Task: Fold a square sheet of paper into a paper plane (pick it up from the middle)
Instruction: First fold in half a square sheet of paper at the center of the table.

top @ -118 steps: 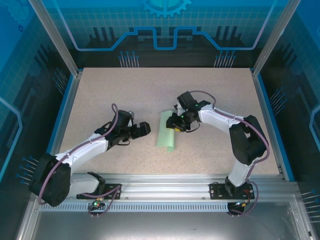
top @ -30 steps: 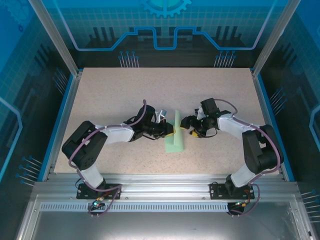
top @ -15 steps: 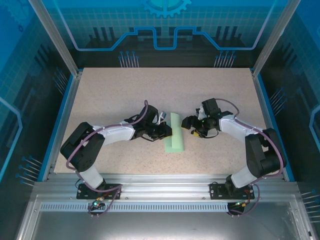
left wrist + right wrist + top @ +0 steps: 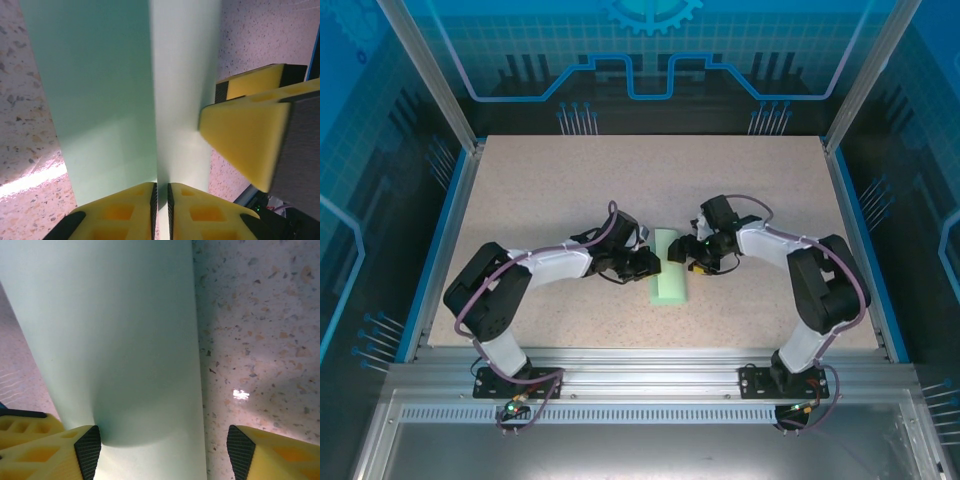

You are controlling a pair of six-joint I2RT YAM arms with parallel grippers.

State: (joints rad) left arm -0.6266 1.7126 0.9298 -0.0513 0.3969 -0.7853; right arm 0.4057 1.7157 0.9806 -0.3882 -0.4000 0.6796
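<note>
Your paper (image 4: 670, 268) lies folded in a long strip, mid table (image 4: 570, 180), btw both grippers. Left gripper (image 4: 160, 187) sits at its left edge, fingers nearly together w/ a thin gap. You can't tell if it pinches the fold. Right gripper (image 4: 162, 450) is spread wide: one finger on the paper, one over bare table.

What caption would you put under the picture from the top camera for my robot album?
Left arm and right arm meet at a folded mint-green sheet of paper on a speckled table.
</note>
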